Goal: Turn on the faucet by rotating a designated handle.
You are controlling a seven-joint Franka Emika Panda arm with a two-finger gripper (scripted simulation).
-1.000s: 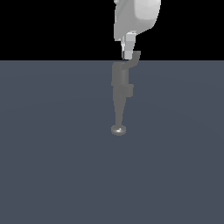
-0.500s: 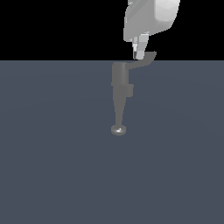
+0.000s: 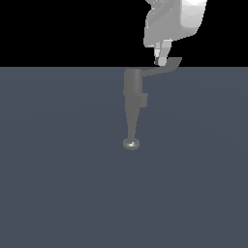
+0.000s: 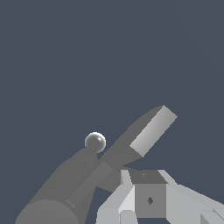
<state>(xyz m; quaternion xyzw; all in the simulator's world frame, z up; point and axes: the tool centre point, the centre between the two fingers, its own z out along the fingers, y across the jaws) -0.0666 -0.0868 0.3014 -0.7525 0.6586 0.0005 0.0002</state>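
The faucet (image 3: 133, 101) stands near the far edge of the dark grey desk (image 3: 58, 184), toward the middle in the exterior view. It is matte grey, with a cylindrical body, a small block on one side and a tapering spout that ends in a round shiny nozzle (image 3: 131, 143). The handle (image 3: 163, 67) is a thin, flat, curved lever; it leaves the top of the body toward the exterior view's right and widens into a paddle at its tip.

It looks like rigid metal that will not bend, and probably turns on a stiff pivot at the body. Its smooth flat faces could be slippery, so pushing sideways against the edge near the paddle tip seems better than pinching it; the tip also gives the most leverage.

The fingers (image 3: 161, 54) hang right at the handle, just above its outer part; contact looks likely but is not certain. Whether they are spread or together, I cannot tell from either view.
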